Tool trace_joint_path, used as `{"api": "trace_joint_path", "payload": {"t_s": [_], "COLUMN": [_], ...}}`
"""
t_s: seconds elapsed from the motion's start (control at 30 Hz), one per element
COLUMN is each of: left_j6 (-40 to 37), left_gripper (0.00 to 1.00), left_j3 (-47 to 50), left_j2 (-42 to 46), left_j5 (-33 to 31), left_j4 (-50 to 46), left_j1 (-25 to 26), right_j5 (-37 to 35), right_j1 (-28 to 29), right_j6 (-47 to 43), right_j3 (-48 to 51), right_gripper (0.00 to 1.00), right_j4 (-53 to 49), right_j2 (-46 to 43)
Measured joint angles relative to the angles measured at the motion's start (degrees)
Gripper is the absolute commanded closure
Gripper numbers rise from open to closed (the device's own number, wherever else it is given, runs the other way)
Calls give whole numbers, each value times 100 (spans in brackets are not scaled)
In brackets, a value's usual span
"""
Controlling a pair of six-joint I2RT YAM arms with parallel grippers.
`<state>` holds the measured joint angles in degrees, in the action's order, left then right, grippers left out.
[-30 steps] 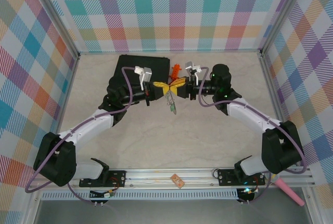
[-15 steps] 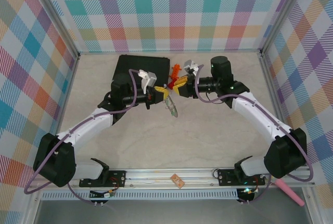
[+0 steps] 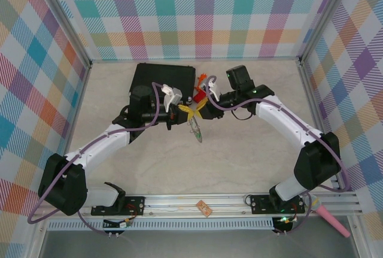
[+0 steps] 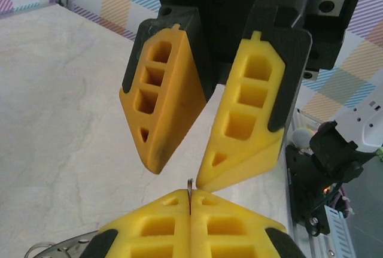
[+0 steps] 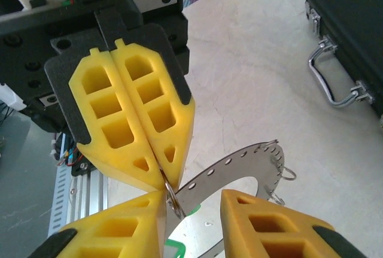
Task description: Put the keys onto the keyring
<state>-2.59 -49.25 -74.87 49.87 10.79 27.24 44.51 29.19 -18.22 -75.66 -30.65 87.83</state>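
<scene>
No writing, number or brand can be read, whether on the black case (image 3: 173, 72) or the keyring (image 5: 239, 163).

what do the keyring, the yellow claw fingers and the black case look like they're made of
The keyring is thin grey metal with a satin sheen and small punched holes along its edge. The left claw has fingers of matte yellow plastic, probably moulded or printed, with hollow cells and black backing. The case is matte black, likely hard plastic; its handle looks like shiny chromed wire.

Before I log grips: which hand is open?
The right hand: its fingers stand apart, whereas the left hand pinches the ring with fingers pressed together.
</scene>
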Motion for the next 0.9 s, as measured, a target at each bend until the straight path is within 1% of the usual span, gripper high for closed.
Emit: {"api": "trace_joint_path", "payload": {"t_s": [0.13, 0.2, 0.63, 0.9], "left_j6": [-28, -28, -26, -26], "left_gripper": [100, 100, 100, 100], "left_j3": [-55, -74, -168, -223], "left_j2": [0, 0, -76, -138], "left_j5": [55, 70, 125, 157], "left_j4": [-42, -50, -186, -186], "left_j1": [0, 0, -2, -2], "right_j5": [4, 4, 52, 146], "right_j1": [11, 11, 81, 92], "right_j6": [-118, -164, -243, -243], "right_j3": [-15, -37, -96, -96], "right_gripper": [72, 75, 78, 82], "right_j4": [-164, -208, -332, -328], "right_j2": [9, 28, 160, 160]}}
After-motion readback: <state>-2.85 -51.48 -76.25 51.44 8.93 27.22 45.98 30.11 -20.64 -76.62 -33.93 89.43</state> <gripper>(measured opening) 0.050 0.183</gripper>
